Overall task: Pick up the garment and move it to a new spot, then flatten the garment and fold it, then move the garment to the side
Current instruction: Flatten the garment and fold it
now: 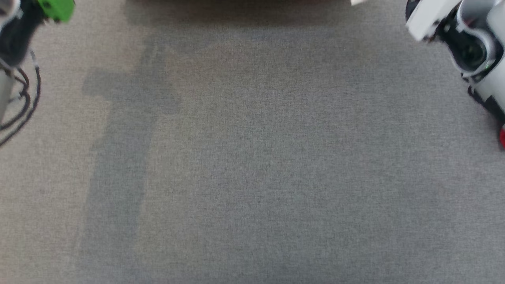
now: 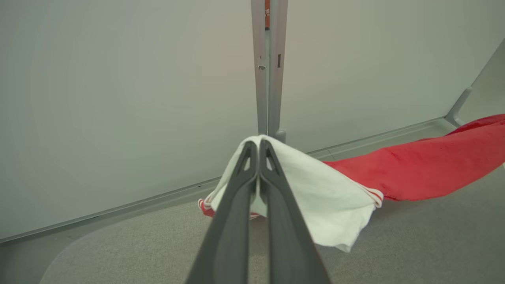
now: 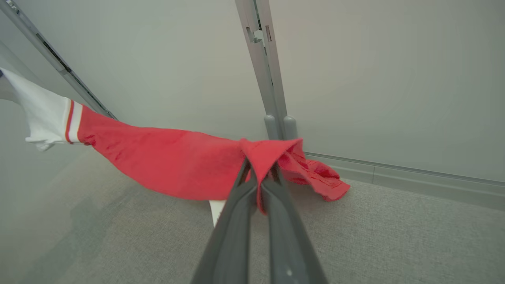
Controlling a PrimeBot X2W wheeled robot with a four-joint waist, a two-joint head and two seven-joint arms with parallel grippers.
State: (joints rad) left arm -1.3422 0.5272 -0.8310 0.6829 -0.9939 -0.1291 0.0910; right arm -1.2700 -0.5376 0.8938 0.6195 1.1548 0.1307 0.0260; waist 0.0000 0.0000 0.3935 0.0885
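The garment [image 2: 426, 169] is red with a white, red-striped end and hangs stretched between my two grippers above a grey surface. In the left wrist view my left gripper [image 2: 259, 144] is shut on the white end [image 2: 327, 197], and the red cloth runs off to the right. In the right wrist view my right gripper [image 3: 258, 165] is shut on a red fold of the garment [image 3: 169, 161]. From there the cloth spans left to the white striped end [image 3: 43, 114], and a loose red flap [image 3: 315, 173] hangs to the right.
The grey fabric surface [image 1: 252, 157] spreads wide in the head view. A dark arm part with a green piece [image 1: 57, 8] and cables sits at its top left, and a pale arm [image 1: 469, 39] at its top right. Grey wall panels and an upright post [image 2: 269, 79] stand behind the garment.
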